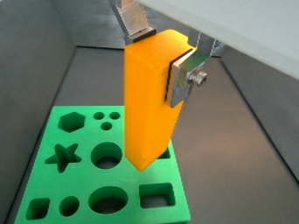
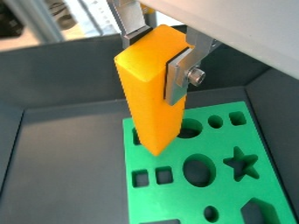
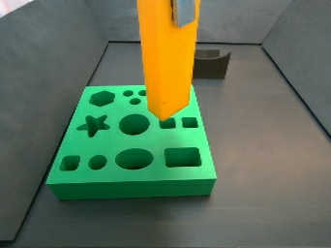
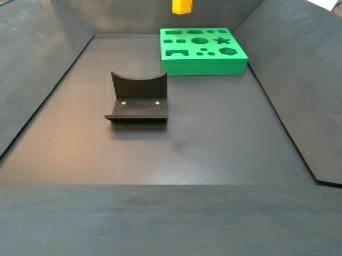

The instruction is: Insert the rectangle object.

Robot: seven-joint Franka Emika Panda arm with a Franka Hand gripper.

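Observation:
My gripper (image 1: 160, 54) is shut on the upper end of the rectangle object (image 1: 149, 101), a long plain orange block that hangs upright. The silver fingers (image 2: 176, 79) clamp its two opposite sides in both wrist views. The block's lower end hovers over the green board (image 1: 84, 138), which has several shaped holes. In a side view the block (image 3: 167, 58) hangs over the board (image 3: 130, 184) beside a small square hole (image 3: 189, 123), with a larger rectangular hole (image 3: 184, 156) nearer the front. In a side view only the block's lower tip (image 4: 181, 6) shows above the board (image 4: 205, 68).
The dark fixture (image 4: 138, 97) stands on the dark floor away from the board, and it shows behind the board in a side view (image 3: 214, 64). Sloping dark walls (image 4: 54, 70) enclose the floor on all sides.

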